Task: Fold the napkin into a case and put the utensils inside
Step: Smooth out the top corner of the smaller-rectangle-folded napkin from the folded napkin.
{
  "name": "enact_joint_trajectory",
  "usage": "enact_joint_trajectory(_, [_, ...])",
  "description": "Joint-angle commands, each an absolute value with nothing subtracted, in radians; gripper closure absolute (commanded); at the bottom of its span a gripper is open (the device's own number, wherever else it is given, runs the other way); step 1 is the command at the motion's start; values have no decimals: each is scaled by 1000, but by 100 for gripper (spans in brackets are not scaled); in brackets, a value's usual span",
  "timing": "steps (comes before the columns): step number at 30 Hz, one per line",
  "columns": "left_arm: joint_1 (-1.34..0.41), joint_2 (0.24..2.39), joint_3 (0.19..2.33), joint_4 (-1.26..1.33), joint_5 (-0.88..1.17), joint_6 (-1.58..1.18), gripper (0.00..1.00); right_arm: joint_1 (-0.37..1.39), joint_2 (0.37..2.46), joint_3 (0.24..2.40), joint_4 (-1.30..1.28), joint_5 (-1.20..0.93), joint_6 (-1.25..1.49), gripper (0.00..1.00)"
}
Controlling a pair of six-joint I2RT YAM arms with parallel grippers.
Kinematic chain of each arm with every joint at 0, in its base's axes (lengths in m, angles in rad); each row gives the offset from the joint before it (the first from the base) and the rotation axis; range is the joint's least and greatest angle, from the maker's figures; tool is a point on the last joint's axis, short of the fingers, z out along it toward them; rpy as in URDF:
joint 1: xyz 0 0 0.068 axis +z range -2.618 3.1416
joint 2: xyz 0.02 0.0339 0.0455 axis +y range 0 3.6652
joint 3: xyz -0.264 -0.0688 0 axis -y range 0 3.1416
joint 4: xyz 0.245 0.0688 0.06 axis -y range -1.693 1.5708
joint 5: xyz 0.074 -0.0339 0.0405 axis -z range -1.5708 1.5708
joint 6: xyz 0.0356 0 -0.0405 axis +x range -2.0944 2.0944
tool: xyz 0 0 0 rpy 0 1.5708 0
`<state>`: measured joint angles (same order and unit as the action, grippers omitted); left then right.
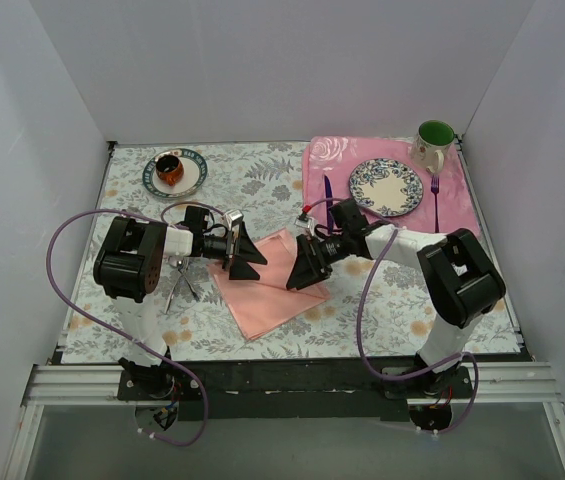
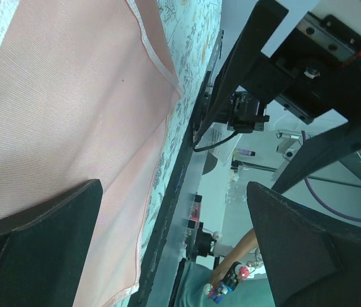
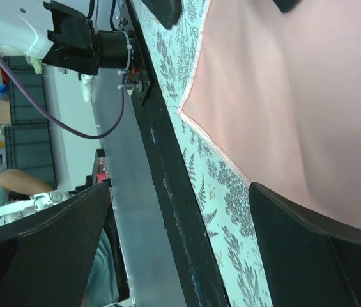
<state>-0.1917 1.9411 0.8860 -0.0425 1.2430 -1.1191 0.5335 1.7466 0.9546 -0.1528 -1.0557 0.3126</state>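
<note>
The plain salmon-pink cloth napkin (image 1: 265,288) lies flat on the floral-printed tablecloth (image 1: 262,175), near the middle of the table and between the two arms. It is turned diamond-wise. One corner points at the near table edge and stops short of it, leaving a strip of floral cloth in front. The opposite corner points toward the far right. Its diagonal runs from the near edge away toward the rose-patterned pink placemat (image 1: 327,155), which is close to that far corner but apart from it.

The small shiny silver utensils (image 1: 181,283) lie just beside the napkin's left corner, under the left arm, with their handles running roughly near to far. To the right of the napkin, bare floral cloth reaches as far as the right arm.

The left gripper (image 1: 246,257) hangs over the napkin's left edge with its jaws spread wide and holds nothing. The right gripper (image 1: 308,266) is over the right edge, also wide and unladen.
</note>
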Motion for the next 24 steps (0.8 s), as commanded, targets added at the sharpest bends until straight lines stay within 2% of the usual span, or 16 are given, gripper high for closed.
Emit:
enact_joint_trajectory(1, [-176, 1963, 879, -14, 1146, -1088, 2, 572, 1770, 982, -52, -1019, 402, 1])
enact_joint_trajectory(10, [-167, 1927, 835, 110, 1109, -1221, 2, 597, 1859, 980, 25, -922, 448, 1])
enact_joint_trajectory(17, [-161, 1925, 824, 114, 1101, -1223, 2, 580, 1907, 940, 48, -900, 451, 1])
enact_joint_trajectory(24, [-149, 1925, 816, 100, 1091, -1210, 2, 523, 1898, 908, -106, -874, 348, 1])
